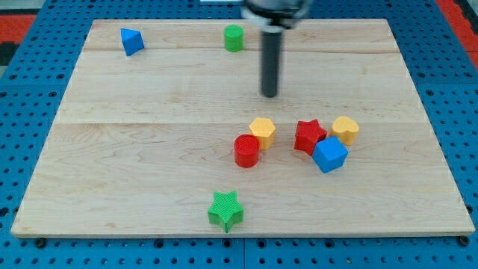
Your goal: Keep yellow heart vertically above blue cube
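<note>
The yellow heart (346, 128) lies at the view's right of centre, just above and right of the blue cube (329, 155); the two touch or nearly touch. A red star (308, 137) sits against the cube's upper left. My tip (269, 94) is above and left of this cluster, apart from every block, roughly above the yellow hexagon (262, 131).
A red cylinder (246, 150) touches the yellow hexagon's lower left. A green star (225, 210) lies near the bottom edge. A green cylinder (234, 37) and a blue triangular block (131, 41) sit near the top edge. The wooden board (134, 164) rests on a blue pegboard.
</note>
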Available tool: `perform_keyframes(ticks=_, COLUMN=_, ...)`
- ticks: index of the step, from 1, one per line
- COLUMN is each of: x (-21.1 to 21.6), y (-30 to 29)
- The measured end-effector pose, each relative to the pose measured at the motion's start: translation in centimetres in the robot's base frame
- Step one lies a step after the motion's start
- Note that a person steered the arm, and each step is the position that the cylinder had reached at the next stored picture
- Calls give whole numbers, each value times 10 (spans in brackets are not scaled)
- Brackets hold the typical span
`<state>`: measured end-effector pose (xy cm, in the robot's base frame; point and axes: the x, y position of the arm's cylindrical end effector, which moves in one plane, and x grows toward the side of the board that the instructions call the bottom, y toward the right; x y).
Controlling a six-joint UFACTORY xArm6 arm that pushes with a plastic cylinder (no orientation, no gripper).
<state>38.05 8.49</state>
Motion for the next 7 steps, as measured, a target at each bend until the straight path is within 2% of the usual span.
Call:
perform_keyframes(ticks=1, x=22, y=96)
perform_keyframes(ticks=2, x=74, y=152)
perform_keyframes(ticks=3, x=138, y=143)
perform_keyframes(ticks=4, x=109, y=82)
perform_keyframes(ticks=5, x=72, y=54)
perform_keyframes(ticks=6, x=24, y=69)
perform_keyframes(ticks=7, x=0, y=69)
